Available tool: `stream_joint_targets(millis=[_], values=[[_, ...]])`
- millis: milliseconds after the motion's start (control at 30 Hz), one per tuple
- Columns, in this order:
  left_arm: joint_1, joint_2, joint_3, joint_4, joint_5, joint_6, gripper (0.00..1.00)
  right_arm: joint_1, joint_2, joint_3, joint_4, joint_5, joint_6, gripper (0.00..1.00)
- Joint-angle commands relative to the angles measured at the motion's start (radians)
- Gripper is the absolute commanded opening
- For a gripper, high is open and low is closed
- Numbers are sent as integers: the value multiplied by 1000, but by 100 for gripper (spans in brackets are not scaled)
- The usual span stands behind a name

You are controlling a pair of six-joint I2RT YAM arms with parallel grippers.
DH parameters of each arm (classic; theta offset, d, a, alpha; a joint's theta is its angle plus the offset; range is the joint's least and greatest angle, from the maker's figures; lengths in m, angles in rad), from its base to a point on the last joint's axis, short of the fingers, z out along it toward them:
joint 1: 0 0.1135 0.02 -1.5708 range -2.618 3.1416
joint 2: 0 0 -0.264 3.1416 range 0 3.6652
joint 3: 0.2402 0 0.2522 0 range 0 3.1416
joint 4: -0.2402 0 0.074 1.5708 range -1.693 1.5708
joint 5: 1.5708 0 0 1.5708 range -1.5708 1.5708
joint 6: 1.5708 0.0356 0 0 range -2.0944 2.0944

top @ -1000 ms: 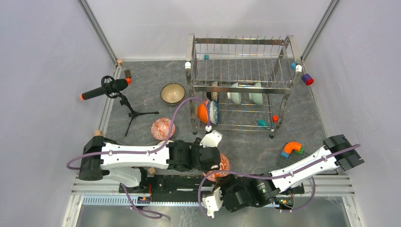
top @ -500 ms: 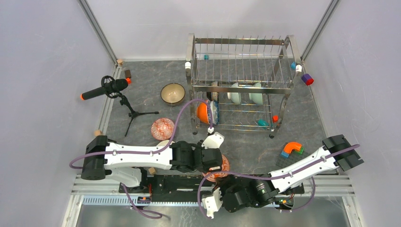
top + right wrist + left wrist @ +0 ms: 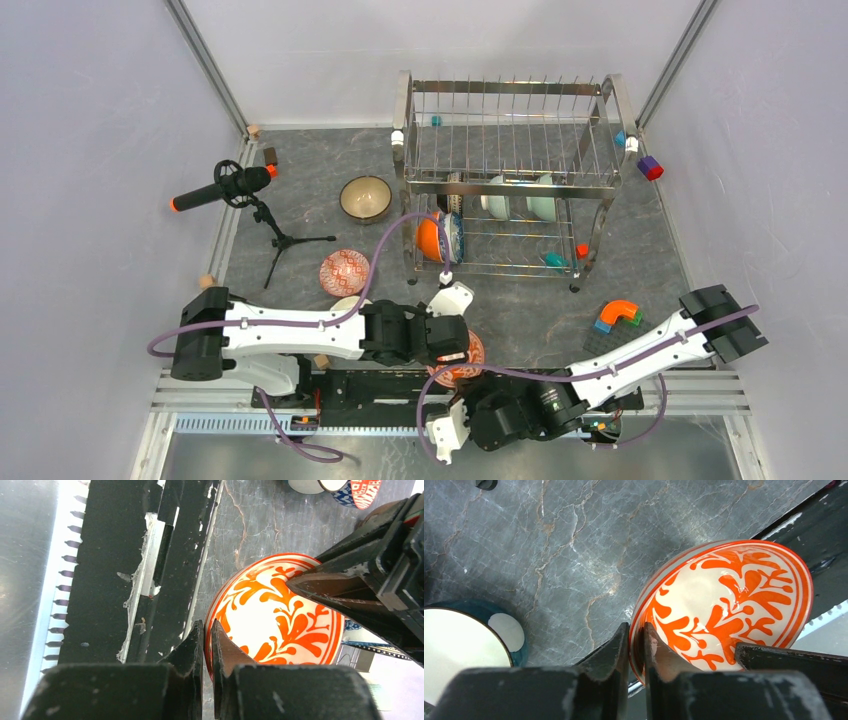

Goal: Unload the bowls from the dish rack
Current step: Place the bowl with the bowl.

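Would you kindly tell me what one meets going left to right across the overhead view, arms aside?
Microphone, red patterned bowl, orange bowl in the dish rack, teal block, orange curved block.

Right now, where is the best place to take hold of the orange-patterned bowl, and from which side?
The rim. The orange-patterned bowl is shallow with a thin lip, so one finger fits inside and one outside. The right gripper pinches the near edge, so the left gripper takes the rim's other side.
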Motion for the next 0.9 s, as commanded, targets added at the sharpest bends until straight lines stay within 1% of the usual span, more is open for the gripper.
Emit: stream_joint_targets(millis=[0,167,267,300,333,433,500,533,600,667,800,867], values=[[-8,-24,-18,57,23,13,15,6,-5,39,78,41,-4,0],[-8,-30,-23,59,23,9,2,9,-10,38,82,38,4,0],[-8,-39,-32,73,18,3,2,11,-14,41,83,30,15,0],[-7,-44,-37,79,16,-1,2,11,-17,44,80,30,24,4],[-7,-50,-42,81,10,-8,2,10,-20,46,81,31,30,13],[-8,-67,-56,85,-16,-34,2,10,-35,65,73,40,75,54],[-7,-83,-69,89,-37,-59,2,10,-34,110,36,25,127,68],[-7,-94,-79,92,-46,-71,2,11,-34,141,18,20,157,71],[-7,-117,-96,98,-73,-106,2,12,-49,191,-1,27,214,74],[-7,-145,-113,95,-104,-148,2,11,-85,222,7,82,285,74],[-7,-208,-147,59,-175,-272,2,3,-186,210,25,267,490,73],[-7,-252,-177,55,-207,-352,2,-23,-224,187,-19,360,629,70]])
